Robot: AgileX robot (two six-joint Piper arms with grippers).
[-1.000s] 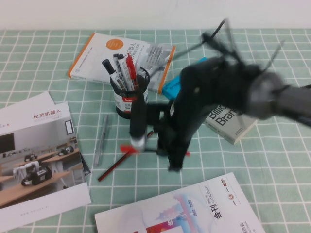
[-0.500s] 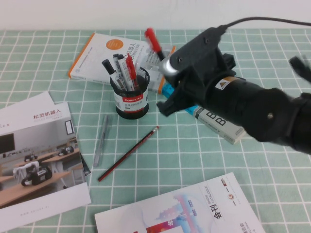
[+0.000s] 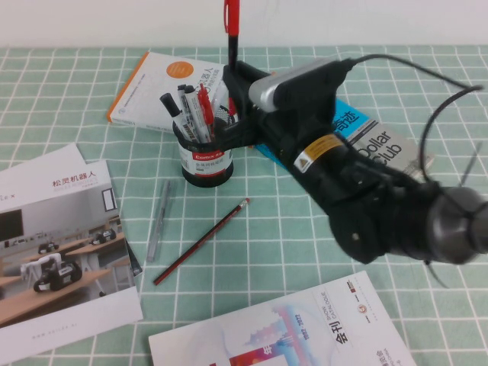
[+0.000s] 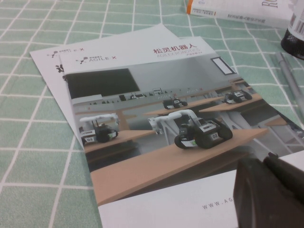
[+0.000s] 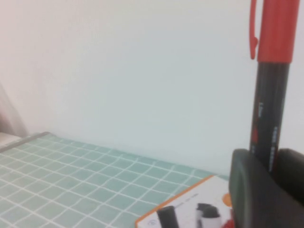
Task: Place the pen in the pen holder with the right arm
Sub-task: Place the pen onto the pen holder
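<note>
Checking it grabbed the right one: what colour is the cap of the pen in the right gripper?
Red, on the pen held upright in the right gripper; clearest in the right wrist view.

The right arm (image 3: 366, 198) reaches in from the table's right edge toward the far middle, its silver-grey camera housing uppermost and a yellow warning sticker on its side. The right gripper (image 3: 232, 76) sits near the far edge, wrist turned so its fingers (image 5: 249, 190) point about level, clamped on the pen (image 3: 231, 30), which stands upright with the red cap on top. The left gripper (image 4: 273, 190) hovers low over the table's near-left area; only a dark part of it shows.
</note>
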